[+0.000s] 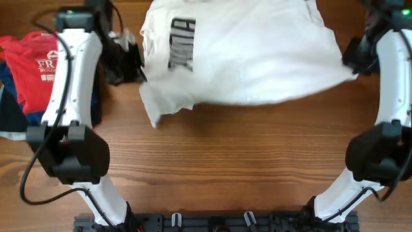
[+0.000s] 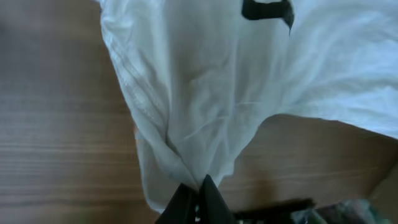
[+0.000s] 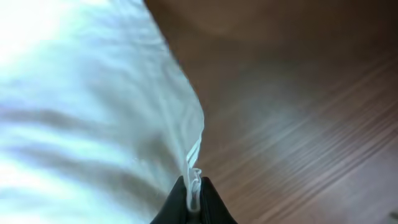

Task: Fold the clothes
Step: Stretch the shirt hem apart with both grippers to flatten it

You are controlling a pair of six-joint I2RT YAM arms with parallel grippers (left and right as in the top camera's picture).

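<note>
The white T-shirt is at the far edge of the worktop, stretched sideways between the two arms. The left hand is closed tight on a bunch of white cloth at the shirt's left side. In its wrist view the fabric runs down in pleats into the pinched fingertips. The right hand is clamped in the same way on a thin edge of cloth at the right side, and the hem comes out between its fingers. I think the hands hold opposite ends so that the shirt is pulled wide and can be laid flat, which a fold needs first. The near edge of the shirt curves, and a flap, probably a sleeve, points toward the near left. So the cloth seems partly lifted and not yet smooth, and in my judgement the folding itself is not begun.

The black lettering is turned sideways and partly goes into a crease, so I cannot read it. The far border of the overhead view cuts off the top of the shirt, so the collar and the other sleeve are not visible. Which part exactly each hand holds is hard to tell. At the left edge of the worktop a red shirt lies on dark garments, partly covered by the left arm.
</note>
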